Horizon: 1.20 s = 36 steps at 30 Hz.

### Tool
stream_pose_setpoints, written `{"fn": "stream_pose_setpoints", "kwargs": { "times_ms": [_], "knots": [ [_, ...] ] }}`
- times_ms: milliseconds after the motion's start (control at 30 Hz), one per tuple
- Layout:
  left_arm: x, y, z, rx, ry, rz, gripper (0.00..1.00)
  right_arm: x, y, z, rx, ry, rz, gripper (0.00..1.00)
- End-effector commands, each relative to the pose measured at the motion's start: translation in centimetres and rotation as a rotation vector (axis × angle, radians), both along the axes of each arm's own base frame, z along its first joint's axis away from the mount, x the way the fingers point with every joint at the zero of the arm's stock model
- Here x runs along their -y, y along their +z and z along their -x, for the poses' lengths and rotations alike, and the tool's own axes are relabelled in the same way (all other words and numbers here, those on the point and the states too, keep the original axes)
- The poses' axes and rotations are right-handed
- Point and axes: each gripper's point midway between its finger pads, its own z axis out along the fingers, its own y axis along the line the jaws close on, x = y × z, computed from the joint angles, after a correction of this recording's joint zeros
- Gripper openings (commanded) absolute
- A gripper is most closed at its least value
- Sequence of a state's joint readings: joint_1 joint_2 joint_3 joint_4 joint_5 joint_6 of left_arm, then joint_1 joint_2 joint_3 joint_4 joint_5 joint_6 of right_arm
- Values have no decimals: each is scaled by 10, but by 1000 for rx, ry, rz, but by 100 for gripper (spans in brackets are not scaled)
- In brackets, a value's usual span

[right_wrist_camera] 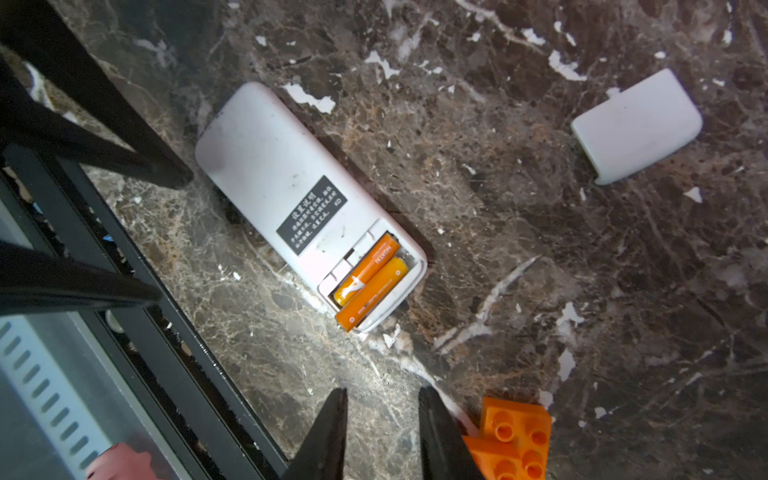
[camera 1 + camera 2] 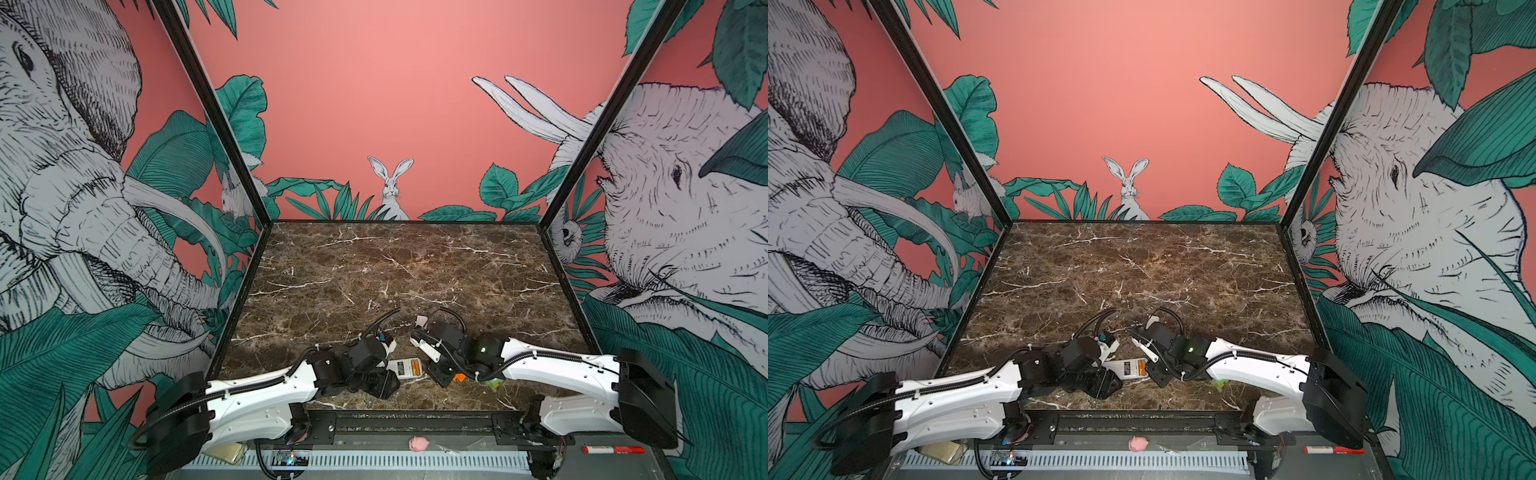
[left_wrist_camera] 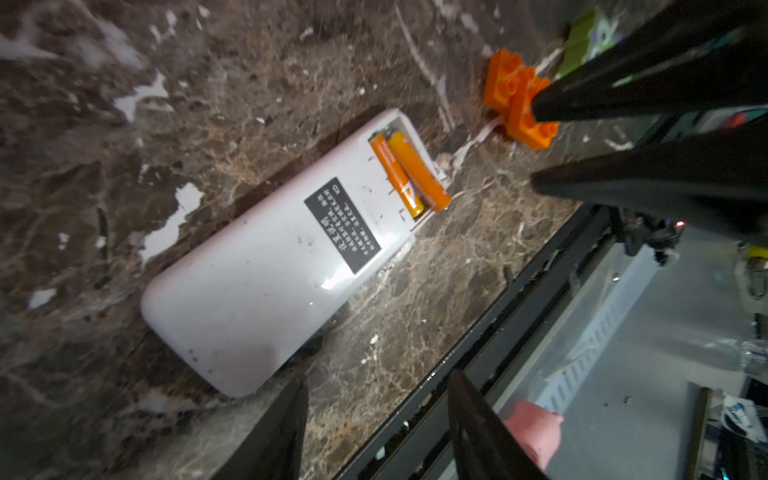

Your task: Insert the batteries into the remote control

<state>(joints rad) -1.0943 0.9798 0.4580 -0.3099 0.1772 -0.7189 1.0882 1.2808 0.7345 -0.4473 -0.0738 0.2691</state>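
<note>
The remote control (image 1: pixel 270 166) lies face down on the marble, white back and black label up, also seen between the two wrists in both top views (image 2: pixel 409 368) (image 2: pixel 1129 368). Its battery compartment is uncovered. Two orange batteries lie side by side in it: one (image 1: pixel 368 270) sits low, the other (image 1: pixel 372 293) rides higher and pokes over the side wall. My left gripper (image 3: pixel 378 382) hovers open and empty off the remote's closed end. My right gripper (image 1: pixel 384 392) is open by a narrow gap and empty, off the compartment end.
A white battery cover (image 1: pixel 636 126) lies apart on the marble. An orange studded brick (image 1: pixel 515 440) (image 3: pixel 519 108) sits right beside the right fingers, with a green toy (image 3: pixel 582 37) past it. The table's black front rail (image 1: pixel 166 291) runs close by; a pink pig (image 2: pixel 417 444) lies beyond it.
</note>
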Motion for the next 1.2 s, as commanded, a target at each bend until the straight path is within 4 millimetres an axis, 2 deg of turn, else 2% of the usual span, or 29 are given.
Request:
{"fn": "stream_pose_setpoints", "kwargs": {
  "times_ms": [0, 133, 267, 667, 1167],
  "knots": [
    [-20, 0, -5, -34, 80, -39, 56, -12, 6, 4, 18, 62, -63, 32],
    [-28, 3, -18, -22, 115, -108, 57, -16, 3, 7, 34, 114, -50, 33],
    [-33, -11, -20, -69, 141, -213, 57, -18, 3, 8, 63, 175, -31, 34],
    [-28, -27, -23, -106, 181, -220, 53, -25, -4, 8, 99, 294, 0, 35],
    [-34, -48, -28, -114, 221, -292, 46, -28, -10, 13, 90, 359, -2, 35]
  ]
}}
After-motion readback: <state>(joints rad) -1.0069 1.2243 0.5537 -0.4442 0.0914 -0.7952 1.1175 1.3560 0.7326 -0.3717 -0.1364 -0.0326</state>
